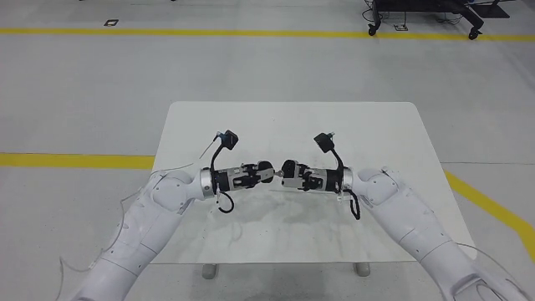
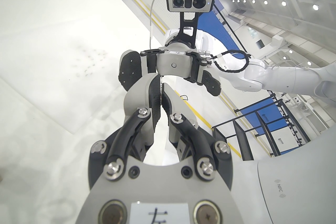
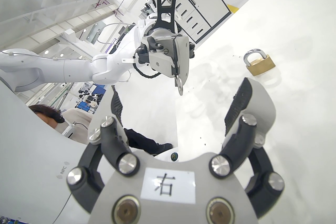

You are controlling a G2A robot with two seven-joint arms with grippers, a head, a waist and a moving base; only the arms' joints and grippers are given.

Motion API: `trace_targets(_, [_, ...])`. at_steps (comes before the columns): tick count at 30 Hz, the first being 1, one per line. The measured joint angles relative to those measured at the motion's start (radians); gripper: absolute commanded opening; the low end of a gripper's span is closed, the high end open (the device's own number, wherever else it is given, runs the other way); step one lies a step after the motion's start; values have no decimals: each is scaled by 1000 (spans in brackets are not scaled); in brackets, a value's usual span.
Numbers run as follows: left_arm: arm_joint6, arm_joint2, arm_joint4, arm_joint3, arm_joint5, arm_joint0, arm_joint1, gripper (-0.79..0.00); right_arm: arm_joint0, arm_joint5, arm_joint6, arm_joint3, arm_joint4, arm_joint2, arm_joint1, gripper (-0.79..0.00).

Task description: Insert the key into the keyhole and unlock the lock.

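I had the two arms nose to nose above the white table [image 1: 334,125], near the middle of its near half. The left claw [image 3: 181,74] was clamped shut on the key [image 3: 179,85], its two pads pressed together on the metal. The key was a small silver one. Its long axis ran on in line with the claw's fingers, so it jutted straight out past the tips. The end with the round hole was the free end, and it pointed toward the right claw [image 1: 289,170], tipped somewhat down toward the tabletop. The rest of the key was buried between the pads and I could not see it.

The right claw was spread wide with nothing in it. Its ribbed fingers [image 3: 240,101] stood well apart, and it faced the left claw just short of the key, not touching it.

The padlock [image 3: 259,62] stood upright on the table, below and off to one side of the claws and apart from both. It had a brass body and a silver shackle, and the shackle looked seated in the body. Its long axis stood up from the tabletop, with the shackle end above the brass body. I could not make out the keyhole from here
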Motion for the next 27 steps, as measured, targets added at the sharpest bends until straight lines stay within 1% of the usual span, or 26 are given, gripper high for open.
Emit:
trace_targets(3, [1, 0, 0, -2, 1, 1, 1, -785, -2, 4, 4, -6, 3, 1, 1, -536])
trace_targets(5, [2, 1, 0, -4, 2, 2, 1, -785, -1, 5, 8, -8, 5, 1, 2, -563])
trace_targets(6, [2, 1, 1, -5, 2, 2, 1, -785, -1, 5, 11, -9, 7, 0, 2, -594])
trace_targets(10, [4, 4, 6, -9, 5, 4, 2, -785, 0, 7, 15, -10, 13, -2, 1, -643])
trace_targets(12, [7, 5, 10, -11, 7, 4, 2, -785, 0, 4, 16, -8, 16, -1, 2, -708])
trace_targets(13, [8, 5, 11, -12, 8, 5, 2, -785, 1, 3, 17, -7, 18, 0, 2, -785])
trace_targets(27, [22, 5, 15, -17, 9, 8, 5, -785, -4, 8, 21, -25, 21, 4, 5, -785])
